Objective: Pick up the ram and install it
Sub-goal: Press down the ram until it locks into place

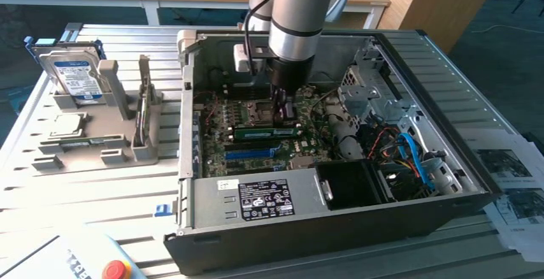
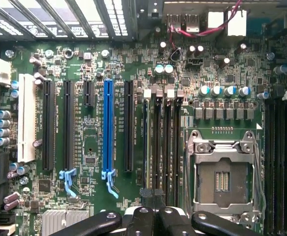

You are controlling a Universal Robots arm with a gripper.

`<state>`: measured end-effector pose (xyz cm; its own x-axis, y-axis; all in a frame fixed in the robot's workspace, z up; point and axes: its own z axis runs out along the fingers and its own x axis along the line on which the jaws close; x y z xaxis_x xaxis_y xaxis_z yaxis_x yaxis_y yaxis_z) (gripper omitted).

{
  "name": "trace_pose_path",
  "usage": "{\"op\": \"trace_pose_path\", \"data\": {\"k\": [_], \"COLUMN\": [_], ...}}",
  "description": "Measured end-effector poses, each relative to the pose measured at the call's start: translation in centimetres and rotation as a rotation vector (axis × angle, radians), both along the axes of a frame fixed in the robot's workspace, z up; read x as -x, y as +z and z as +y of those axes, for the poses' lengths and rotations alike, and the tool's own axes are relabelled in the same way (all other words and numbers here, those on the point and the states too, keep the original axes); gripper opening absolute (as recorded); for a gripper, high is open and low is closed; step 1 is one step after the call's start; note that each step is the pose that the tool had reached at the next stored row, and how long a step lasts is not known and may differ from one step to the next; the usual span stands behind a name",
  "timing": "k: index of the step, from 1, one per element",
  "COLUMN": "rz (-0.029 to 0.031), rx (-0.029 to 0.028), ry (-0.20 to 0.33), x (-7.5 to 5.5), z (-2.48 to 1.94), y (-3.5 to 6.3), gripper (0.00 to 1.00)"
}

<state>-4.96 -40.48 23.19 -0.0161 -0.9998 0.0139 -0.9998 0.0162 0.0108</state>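
Note:
The ram [image 1: 265, 131] is a thin green stick standing on edge in a memory slot of the motherboard [image 1: 223, 140], inside the open computer case [image 1: 340, 228]. From straight above, the ram [image 2: 147, 142] shows as a narrow edge in the first of several parallel black slots. My gripper [image 1: 284, 114] hangs straight down over the end of the ram towards the exterior view's right. Its black fingers [image 2: 142, 219] are shut together, with their tips at that end of the stick. Whether they touch it I cannot tell.
A blue slot [image 2: 108, 130] and black slots lie beside the memory slots, with the processor socket [image 2: 224, 177] on the other side. The case also holds a power supply [image 1: 264, 199], a black fan [image 1: 353, 186] and blue cables [image 1: 416, 158]. A grey holder [image 1: 93, 145] with a hard drive [image 1: 75, 75] stands at the exterior view's left.

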Motion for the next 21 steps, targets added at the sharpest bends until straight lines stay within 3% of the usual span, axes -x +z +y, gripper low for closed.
{"op": "trace_pose_path", "data": {"k": [21], "rz": [-0.0019], "rx": [0.0], "ry": [0.0], "x": [2.0], "z": [0.05], "y": [0.0], "gripper": [0.1]}}
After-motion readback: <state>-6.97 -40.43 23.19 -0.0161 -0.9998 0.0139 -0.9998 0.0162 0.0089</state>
